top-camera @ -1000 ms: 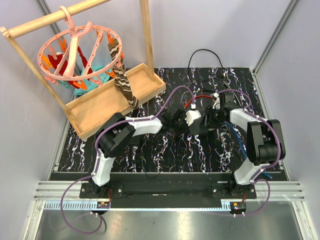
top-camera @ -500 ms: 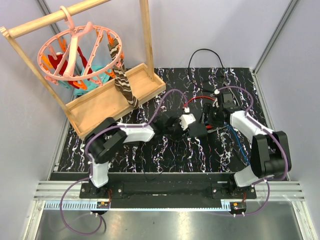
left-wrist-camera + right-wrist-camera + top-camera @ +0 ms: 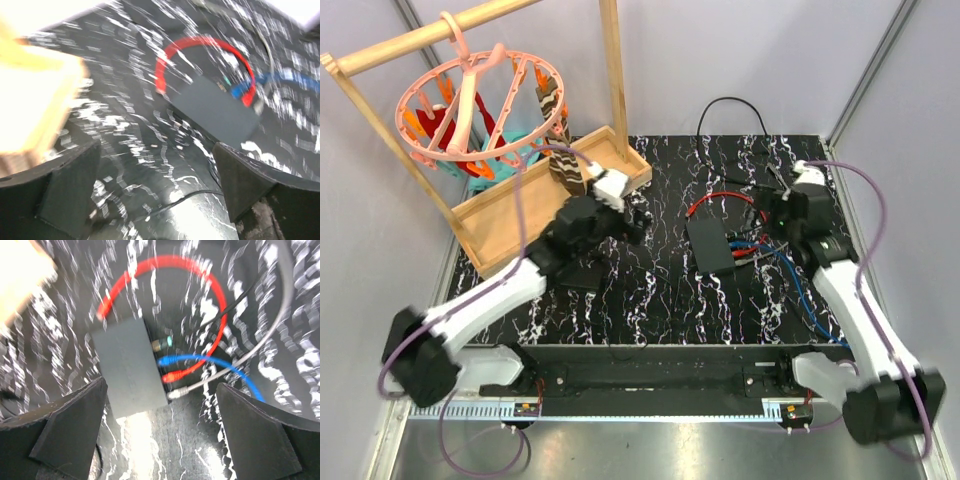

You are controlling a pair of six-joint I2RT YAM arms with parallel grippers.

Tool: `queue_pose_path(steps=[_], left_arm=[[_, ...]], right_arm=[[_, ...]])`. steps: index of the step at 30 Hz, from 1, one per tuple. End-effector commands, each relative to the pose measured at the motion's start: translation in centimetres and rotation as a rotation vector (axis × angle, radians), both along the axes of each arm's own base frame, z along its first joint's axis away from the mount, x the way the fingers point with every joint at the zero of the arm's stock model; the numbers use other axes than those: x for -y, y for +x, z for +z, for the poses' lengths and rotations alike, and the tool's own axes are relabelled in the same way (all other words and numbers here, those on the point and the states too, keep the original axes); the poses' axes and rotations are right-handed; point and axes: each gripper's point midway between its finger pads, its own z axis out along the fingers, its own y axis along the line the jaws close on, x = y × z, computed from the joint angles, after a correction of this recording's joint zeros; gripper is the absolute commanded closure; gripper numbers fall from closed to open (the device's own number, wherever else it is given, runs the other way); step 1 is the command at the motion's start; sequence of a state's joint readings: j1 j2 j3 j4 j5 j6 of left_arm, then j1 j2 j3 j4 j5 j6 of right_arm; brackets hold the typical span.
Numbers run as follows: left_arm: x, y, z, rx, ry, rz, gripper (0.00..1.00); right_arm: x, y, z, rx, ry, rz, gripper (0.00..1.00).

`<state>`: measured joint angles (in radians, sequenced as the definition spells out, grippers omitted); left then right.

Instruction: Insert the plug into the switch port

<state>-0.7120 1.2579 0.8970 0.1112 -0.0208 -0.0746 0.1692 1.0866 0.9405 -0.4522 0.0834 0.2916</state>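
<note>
One flat black switch box (image 3: 708,245) at middle of surface (image 3: 650,300), long axis near-far, port edge (image 3: 154,360) facing right. Three plugs at that edge: red plug (image 3: 172,376), blue plug (image 3: 167,360), grey plug (image 3: 176,394). Left fingers (image 3: 70,192) and right fingers (image 3: 70,425) spread wide, empty.
</note>
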Motion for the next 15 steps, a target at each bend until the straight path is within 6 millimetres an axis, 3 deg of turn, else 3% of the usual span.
queue_pose_path(steps=[1, 3, 4, 7, 10, 15], left_arm=[[-8.9, -0.6, 5.3, 0.002, -0.077, 0.374, 0.01], [-11.9, -1.8, 6.7, 0.015, -0.049, 0.465, 0.01], [-14.5, -2.7, 8.6, 0.065, -0.062, 0.550, 0.01], [-19.4, -5.3, 12.0, 0.150, -0.102, 0.688, 0.01], [-22.9, -8.0, 15.4, 0.252, -0.135, 0.742, 0.01], [-26.9, -11.1, 19.6, 0.382, -0.225, 0.816, 0.01]], right_arm=[[3.4, -2.0, 8.4, 0.260, -0.052, -0.132, 0.00], [4.2, -3.1, 10.4, 0.325, -0.067, -0.162, 0.00], [5.3, -4.2, 12.2, 0.381, -0.087, -0.203, 0.00], [6.9, -6.2, 15.4, 0.481, -0.119, -0.264, 0.00], [8.4, -7.8, 17.8, 0.550, -0.149, -0.319, 0.00], [9.4, -8.7, 20.4, 0.612, -0.195, -0.352, 0.00]])
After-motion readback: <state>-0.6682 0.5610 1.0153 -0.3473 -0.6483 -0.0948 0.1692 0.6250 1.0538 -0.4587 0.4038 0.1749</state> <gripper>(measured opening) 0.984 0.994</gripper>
